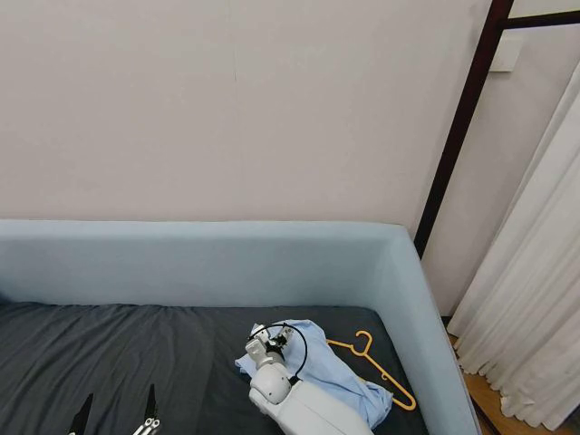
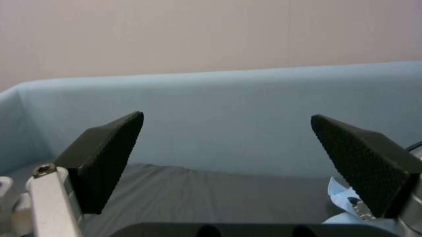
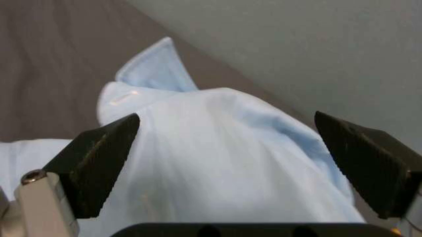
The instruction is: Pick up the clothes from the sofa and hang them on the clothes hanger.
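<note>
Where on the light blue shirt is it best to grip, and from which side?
Probably the raised fold just behind the collar of the light blue shirt, from above: it humps up off the sofa seat, and the open right tool hangs over it. The left tool is idle.

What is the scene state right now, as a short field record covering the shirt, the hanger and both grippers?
Garment: light blue shirt, crumpled on the dark sofa seat, not lifted.
Hanger: orange hanger, lying flat on the seat beside the shirt, toward the sofa's right end.
Right gripper: open, poised over the shirt, holding nothing.
Left gripper: open, empty, high over the seat, left of the shirt.
</note>
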Motion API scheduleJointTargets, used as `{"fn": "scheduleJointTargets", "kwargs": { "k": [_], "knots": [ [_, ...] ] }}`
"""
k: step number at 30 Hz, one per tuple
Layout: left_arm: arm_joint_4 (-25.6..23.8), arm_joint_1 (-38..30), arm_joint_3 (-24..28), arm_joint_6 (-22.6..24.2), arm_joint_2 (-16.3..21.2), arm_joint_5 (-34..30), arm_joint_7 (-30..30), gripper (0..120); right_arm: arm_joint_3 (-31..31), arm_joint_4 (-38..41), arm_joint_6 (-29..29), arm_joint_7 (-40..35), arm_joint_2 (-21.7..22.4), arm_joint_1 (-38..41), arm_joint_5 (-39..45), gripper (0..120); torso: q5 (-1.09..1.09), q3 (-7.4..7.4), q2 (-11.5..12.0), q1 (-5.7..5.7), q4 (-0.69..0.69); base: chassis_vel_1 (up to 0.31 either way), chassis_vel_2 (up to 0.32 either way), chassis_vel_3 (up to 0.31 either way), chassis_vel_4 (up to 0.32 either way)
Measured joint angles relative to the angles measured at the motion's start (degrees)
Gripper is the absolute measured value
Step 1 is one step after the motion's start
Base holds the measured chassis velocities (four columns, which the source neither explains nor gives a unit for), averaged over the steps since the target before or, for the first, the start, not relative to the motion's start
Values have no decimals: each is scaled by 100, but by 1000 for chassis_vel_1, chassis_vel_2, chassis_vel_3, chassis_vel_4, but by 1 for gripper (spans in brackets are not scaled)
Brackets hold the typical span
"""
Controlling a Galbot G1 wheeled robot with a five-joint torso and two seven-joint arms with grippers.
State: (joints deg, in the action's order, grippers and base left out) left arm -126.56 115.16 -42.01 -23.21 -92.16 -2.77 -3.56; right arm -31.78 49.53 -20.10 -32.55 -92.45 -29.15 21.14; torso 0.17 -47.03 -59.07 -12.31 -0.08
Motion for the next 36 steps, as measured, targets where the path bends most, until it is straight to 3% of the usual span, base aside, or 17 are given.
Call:
{"fn": "scheduleJointTargets", "kwargs": {
  "k": [4,15,24,36],
  "knots": [
    [-8,110,-22,-71,1,25,-10,100,-4,-331,490,311,12,-87,-427,100,0,0,0,0,1,0,0,0,0],
    [-102,229,-57,-120,2,40,-35,100,18,-823,635,438,26,-163,-1219,100,0,0,0,0,0,0,0,0,0],
    [-66,166,-34,-121,2,59,-39,100,-347,-308,232,422,28,-301,-1204,100,-1,0,0,0,1,0,0,0,0],
    [-5,122,-51,-110,2,37,-54,100,-279,-481,-70,345,31,-194,-1588,100,-1,0,0,0,0,0,0,0,0]
  ]
}}
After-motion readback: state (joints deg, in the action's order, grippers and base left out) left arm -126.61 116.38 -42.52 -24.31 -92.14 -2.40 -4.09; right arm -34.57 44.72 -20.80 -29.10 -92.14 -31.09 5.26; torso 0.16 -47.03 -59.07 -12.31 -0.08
